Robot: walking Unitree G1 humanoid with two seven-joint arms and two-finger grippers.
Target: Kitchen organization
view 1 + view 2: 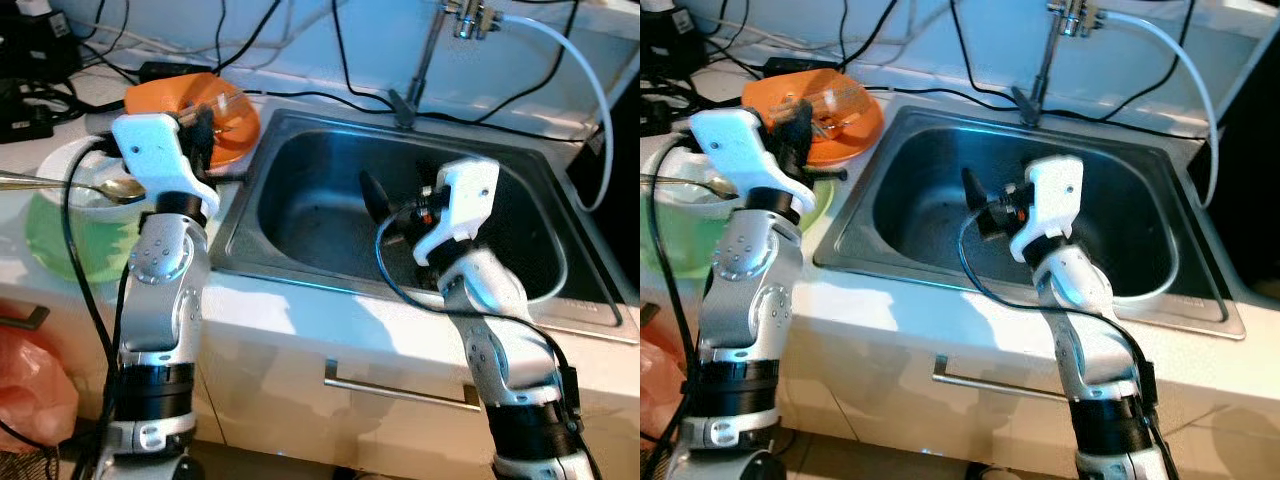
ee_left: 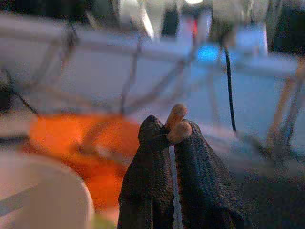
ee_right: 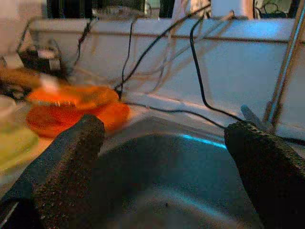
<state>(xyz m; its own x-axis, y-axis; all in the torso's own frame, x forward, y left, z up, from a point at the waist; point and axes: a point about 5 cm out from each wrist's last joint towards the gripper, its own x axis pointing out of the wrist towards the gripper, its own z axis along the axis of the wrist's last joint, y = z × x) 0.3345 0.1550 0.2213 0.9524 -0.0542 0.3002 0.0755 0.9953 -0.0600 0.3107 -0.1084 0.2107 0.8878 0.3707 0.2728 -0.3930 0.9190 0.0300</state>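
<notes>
While the right pincer (image 3: 162, 157) is held over the sink (image 1: 300, 150) with its fingers spread wide and nothing between them, the left pincer (image 2: 167, 138) is raised over the counter (image 1: 300, 310) beside the orange dish (image 1: 235, 125), pressed shut on two thin sticks (image 2: 177, 125). A length of them is seen past the fingertips, pointing along the fingers toward the back wall. A spoon (image 1: 70, 185) is laid across the white bowl (image 1: 50, 240), lengthwise left to right.
</notes>
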